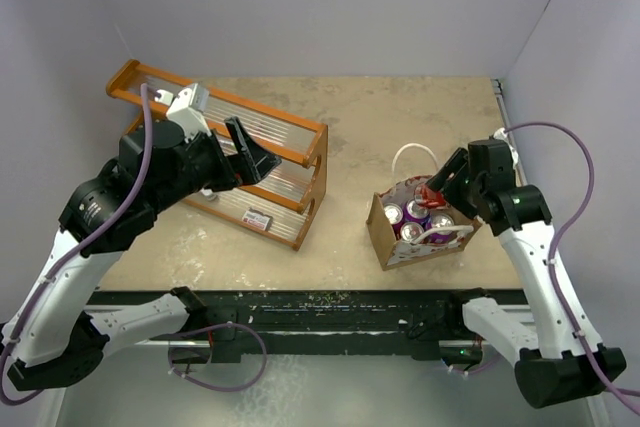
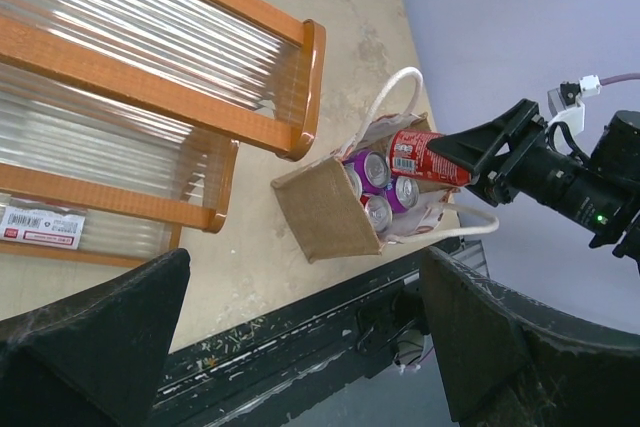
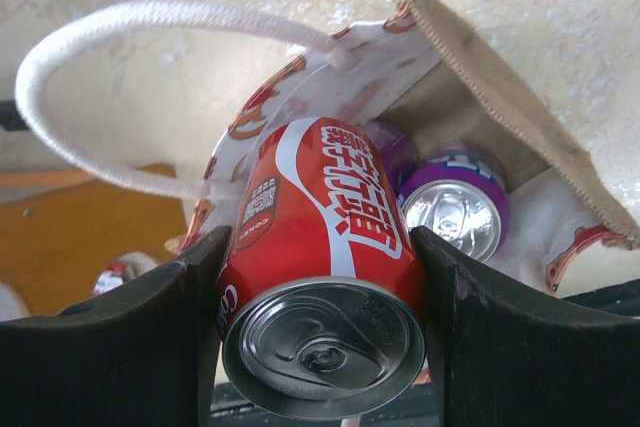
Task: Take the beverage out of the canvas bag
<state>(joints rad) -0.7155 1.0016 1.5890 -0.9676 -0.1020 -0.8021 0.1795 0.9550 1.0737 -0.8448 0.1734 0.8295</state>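
Observation:
The canvas bag [image 1: 385,237] stands near the table's front right, a tan side panel [image 2: 320,212] facing the left arm, with white loop handles [image 3: 130,22]. My right gripper [image 1: 445,187] is shut on a red cola can [image 3: 320,237], one finger on each side of its body. The can [image 2: 420,157] is tilted over the bag's mouth, its lower end still at the rim. Purple cans [image 3: 455,207] remain upright inside the bag. My left gripper [image 2: 300,347] hangs open and holds nothing, raised over the rack at the left [image 1: 250,159].
A wooden rack [image 1: 270,162] with ribbed clear shelves stands left of the bag, a small packet [image 2: 40,227] lying on its lower shelf. The black front rail [image 1: 320,302] runs just in front of the bag. White walls close the back and right sides.

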